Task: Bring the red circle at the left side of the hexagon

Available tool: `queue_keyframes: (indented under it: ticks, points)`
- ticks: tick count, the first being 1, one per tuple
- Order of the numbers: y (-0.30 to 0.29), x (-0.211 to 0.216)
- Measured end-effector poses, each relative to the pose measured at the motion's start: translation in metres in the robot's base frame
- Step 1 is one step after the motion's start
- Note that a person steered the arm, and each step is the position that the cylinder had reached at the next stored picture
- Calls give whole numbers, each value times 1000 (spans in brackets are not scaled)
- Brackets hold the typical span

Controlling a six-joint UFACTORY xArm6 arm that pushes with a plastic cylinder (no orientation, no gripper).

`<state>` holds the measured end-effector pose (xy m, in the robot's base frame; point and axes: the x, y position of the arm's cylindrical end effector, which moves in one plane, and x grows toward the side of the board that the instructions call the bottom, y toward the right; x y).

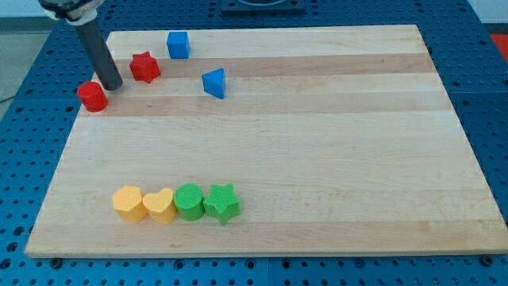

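Red circle (92,97), upper left of frame, touched by my tip (113,86), a jawless rod; push downward, stopping left of the yellow hexagon (128,202).

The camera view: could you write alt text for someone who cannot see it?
My tip rests beside the red circle near the wooden board's upper left, with a red star, blue cube and blue triangle nearby. Along the bottom sit a yellow hexagon, yellow heart, green circle and green star.
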<state>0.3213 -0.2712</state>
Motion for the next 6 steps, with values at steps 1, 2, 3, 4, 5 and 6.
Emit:
queue_keyframes:
  ticks: [1, 2, 3, 4, 5, 6]
  points:
    - [-33, -16]
    - [-22, 30]
    - [27, 102]
    - [44, 122]
    - [45, 92]
    - [55, 113]
